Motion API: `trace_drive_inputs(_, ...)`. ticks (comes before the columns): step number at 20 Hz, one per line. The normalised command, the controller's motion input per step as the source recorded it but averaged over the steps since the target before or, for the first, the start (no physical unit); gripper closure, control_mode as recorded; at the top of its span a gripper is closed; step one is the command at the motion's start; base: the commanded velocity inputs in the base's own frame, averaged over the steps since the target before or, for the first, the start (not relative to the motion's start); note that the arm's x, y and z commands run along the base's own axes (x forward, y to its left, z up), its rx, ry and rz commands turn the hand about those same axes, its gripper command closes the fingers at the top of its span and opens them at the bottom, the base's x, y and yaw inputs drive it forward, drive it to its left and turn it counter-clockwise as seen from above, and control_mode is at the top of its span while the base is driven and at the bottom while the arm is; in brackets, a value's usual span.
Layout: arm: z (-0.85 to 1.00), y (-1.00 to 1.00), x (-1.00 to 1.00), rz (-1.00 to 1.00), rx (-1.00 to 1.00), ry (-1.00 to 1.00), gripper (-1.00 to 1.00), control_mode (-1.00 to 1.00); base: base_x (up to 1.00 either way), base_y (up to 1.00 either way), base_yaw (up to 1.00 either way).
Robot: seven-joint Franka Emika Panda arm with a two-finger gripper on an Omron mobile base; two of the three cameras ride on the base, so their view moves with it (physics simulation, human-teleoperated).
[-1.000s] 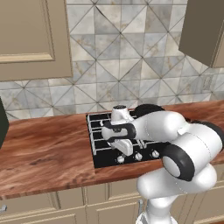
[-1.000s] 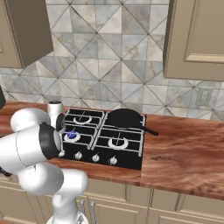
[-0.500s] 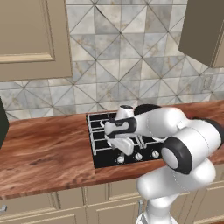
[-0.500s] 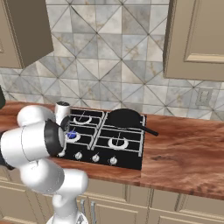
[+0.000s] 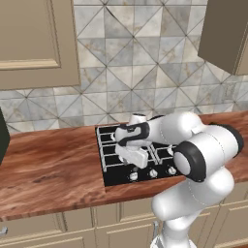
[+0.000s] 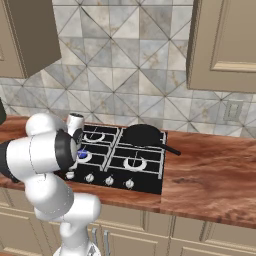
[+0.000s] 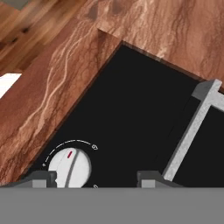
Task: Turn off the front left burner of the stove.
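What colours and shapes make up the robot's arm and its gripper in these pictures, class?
The arm is built of glossy white, rounded segments joined by dark black bands at the joints. Its white hand carries a black collar. The gripper ends in two small dark grey finger tips. No cables show.

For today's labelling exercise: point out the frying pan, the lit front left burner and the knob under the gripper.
frying pan (image 6: 142, 134), right base view, its dark centre.
front left burner (image 6: 82, 155), right base view, blue flame.
knob (image 7: 70, 166), hand view, its white face.

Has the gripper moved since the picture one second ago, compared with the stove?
Yes. In the left base view the gripper has shifted right and away from the front edge of the stove, where the knobs sit.
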Motion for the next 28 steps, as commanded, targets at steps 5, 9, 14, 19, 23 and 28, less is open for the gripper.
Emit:
trace_drive_inputs(5,-0.31,-0.09,-0.30,0.00,-0.01,0.03,-1.00,-1.00,0.00,0.00,0.00)
trace_drive_inputs(9,-0.48,-0.02,-0.12,0.00,-0.01,0.07,-1.00,-1.00,0.00,0.00,0.00)
trace_drive_inputs(14,-0.61,0.00,-0.15,0.00,-0.01,0.13,-1.00,-1.00,0.00,0.00,0.00)
trace_drive_inputs(19,-0.66,-0.05,-0.32,0.00,-0.05,0.19,-1.00,-1.00,0.00,0.00,0.00)
trace_drive_inputs(23,-0.68,-0.09,-0.49,0.00,-0.12,0.13,-1.00,-1.00,0.00,0.00,0.00)
trace_drive_inputs(28,-0.67,-0.11,-0.60,0.00,-0.15,0.09,-1.00,-1.00,0.00,0.00,0.00)
